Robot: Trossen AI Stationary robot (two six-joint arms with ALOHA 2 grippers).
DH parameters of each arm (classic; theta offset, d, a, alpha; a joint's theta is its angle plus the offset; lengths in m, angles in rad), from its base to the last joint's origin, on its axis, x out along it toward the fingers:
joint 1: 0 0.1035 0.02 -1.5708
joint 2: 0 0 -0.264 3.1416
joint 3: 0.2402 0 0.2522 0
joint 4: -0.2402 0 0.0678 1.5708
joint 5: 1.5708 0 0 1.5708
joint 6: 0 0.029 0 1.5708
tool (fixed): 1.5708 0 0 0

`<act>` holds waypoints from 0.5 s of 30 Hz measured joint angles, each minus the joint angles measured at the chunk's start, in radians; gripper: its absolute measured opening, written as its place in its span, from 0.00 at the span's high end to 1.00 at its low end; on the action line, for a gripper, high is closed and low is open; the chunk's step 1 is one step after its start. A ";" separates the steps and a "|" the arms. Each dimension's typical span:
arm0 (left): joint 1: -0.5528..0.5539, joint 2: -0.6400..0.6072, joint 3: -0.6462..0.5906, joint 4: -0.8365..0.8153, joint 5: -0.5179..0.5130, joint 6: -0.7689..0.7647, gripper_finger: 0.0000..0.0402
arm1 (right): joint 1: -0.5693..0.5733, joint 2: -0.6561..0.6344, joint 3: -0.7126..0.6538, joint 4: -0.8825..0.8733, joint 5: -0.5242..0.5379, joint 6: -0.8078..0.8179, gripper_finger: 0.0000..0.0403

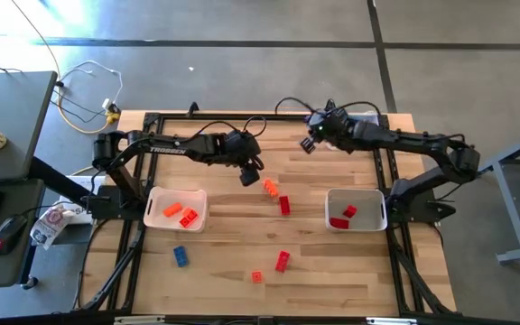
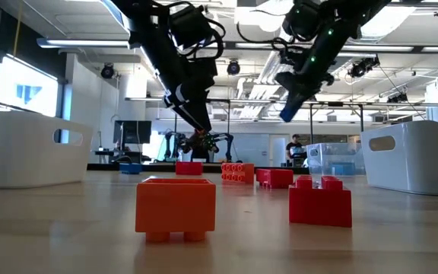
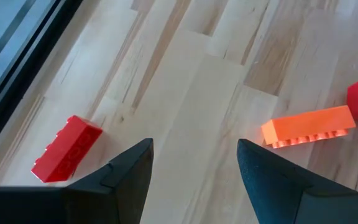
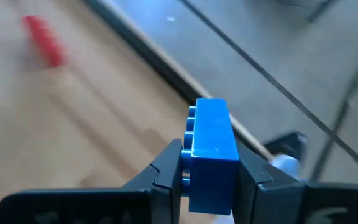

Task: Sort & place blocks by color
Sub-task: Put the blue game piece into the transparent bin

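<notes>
My right gripper [image 1: 309, 144] hangs high over the table's far middle, shut on a blue block [image 4: 211, 149]. My left gripper [image 1: 249, 173] is open above the table's centre, with bare wood between its fingers in the left wrist view. An orange block [image 1: 270, 187] and a red block [image 1: 284, 206] lie flat just to its right. A blue block [image 1: 181, 256], a red block [image 1: 283, 261] and an orange block [image 1: 257, 277] lie nearer the near edge. Orange blocks lie in the left white tray [image 1: 156, 197], red ones in the right white tray [image 1: 377, 200]. My right gripper pinches the blue block [image 4: 213, 134] between its two fingers, one finger [image 4: 166, 165] against the studded face, the other on the opposite face. The fingers slant downward [image 2: 291, 103]. The block is lifted clear of the table and sticks out beyond the fingertips.
A third pale container [image 2: 333, 158] stands at the far right of the table, partly under my right arm. Black frame rails [image 1: 138, 226] run along the table's left and right sides. Bare wood lies along the near edge.
</notes>
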 joint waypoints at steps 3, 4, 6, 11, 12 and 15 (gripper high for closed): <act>0.000 0.000 0.000 -0.001 0.000 0.000 0.46 | -0.052 -0.005 0.000 -0.040 0.051 0.046 0.83; 0.000 0.000 0.000 -0.002 0.000 0.000 0.46 | -0.072 -0.005 0.000 -0.058 0.059 0.061 0.83; 0.000 0.000 0.000 -0.003 0.000 -0.001 0.45 | -0.110 -0.002 0.000 -0.093 0.067 0.087 0.83; 0.000 0.000 -0.001 -0.004 -0.001 -0.002 0.46 | -0.196 0.003 0.000 -0.177 0.045 0.145 0.83; 0.000 0.000 -0.001 -0.004 -0.001 -0.002 0.46 | -0.209 0.003 0.000 -0.197 0.042 0.159 0.83; 0.001 0.000 -0.001 -0.004 -0.002 -0.001 0.45 | -0.250 0.003 0.000 -0.241 0.000 0.182 0.83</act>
